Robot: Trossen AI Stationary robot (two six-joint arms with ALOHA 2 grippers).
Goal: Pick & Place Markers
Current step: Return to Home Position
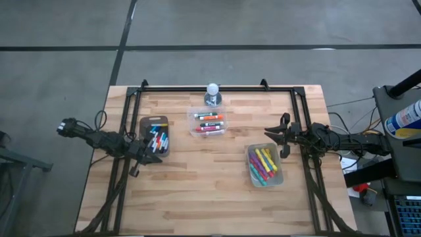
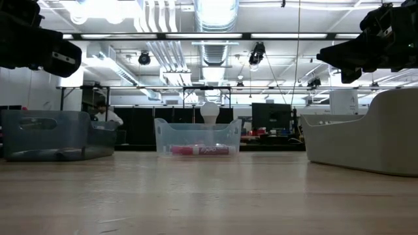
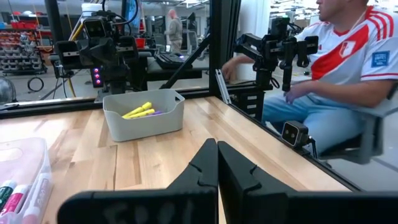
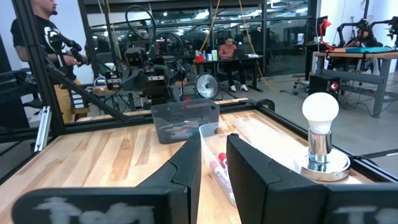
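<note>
The markers lie in three tubs on the table. A dark grey tub on the left holds mixed markers. A clear tub in the middle holds red and orange ones. A light grey tub on the right holds yellow, pink and green ones. My left gripper hovers shut at the dark tub's near end, holding nothing I can see. My right gripper is open and empty, raised just beyond the light grey tub's far end.
A light bulb on a round metal base stands behind the clear tub near the far edge. A black frame runs along the table's far, left and right sides. Bare wood lies toward the near edge. People sit beyond the table.
</note>
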